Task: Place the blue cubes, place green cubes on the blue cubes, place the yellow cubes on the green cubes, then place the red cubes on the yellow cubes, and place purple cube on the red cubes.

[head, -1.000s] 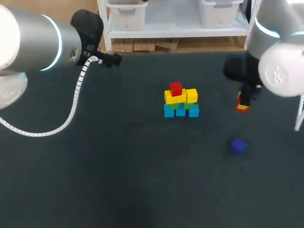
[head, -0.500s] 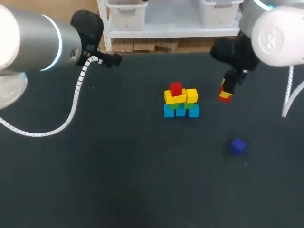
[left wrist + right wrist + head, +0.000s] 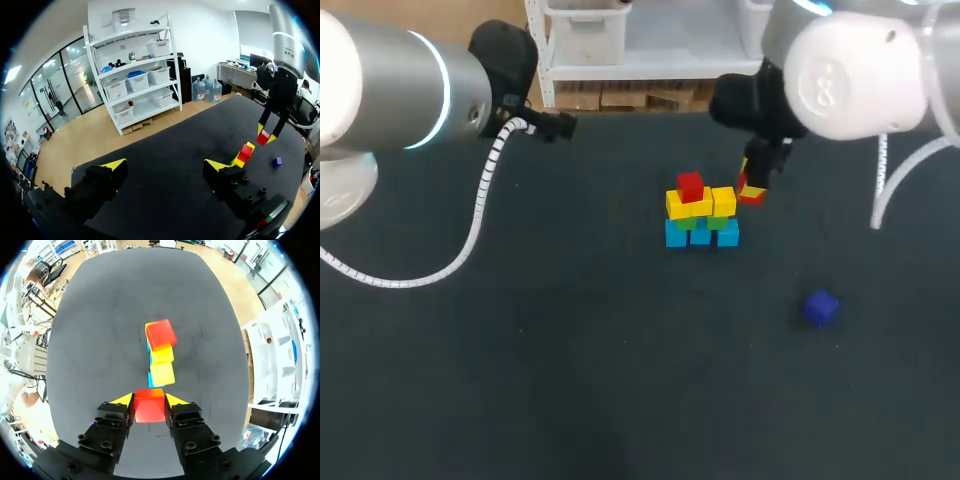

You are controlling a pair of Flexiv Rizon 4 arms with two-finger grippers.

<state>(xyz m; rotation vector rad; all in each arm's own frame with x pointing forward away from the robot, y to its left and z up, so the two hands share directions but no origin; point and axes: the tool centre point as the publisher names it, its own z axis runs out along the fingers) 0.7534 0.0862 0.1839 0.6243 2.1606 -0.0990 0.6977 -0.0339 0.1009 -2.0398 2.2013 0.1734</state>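
Yellow-tipped right end effector (image 3: 754, 186) clamped on a red cube (image 3: 751, 194) beside the stack (image 3: 701, 212).
It hangs at the stack's 3 o'clock; your left end effector (image 3: 165, 166) stands wide open, empty, well away. Come in too low and you could clip the bare yellow cube (image 3: 723, 200) and topple the layers; let go off-centre and it slides to the desk (image 3: 570, 350).

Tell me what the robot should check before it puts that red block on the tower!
1. Grip: held red cube pinched by both fingers of right gripper: ok.
2. Landing spot: bare yellow cube beside stacked red cube: ok.
3. Aim: held red cube right above that spot: not ok, it hangs beside the stack.
4. Clearance: left gripper far from the stack: ok.
5. Path: purple cube out of the way: ok.
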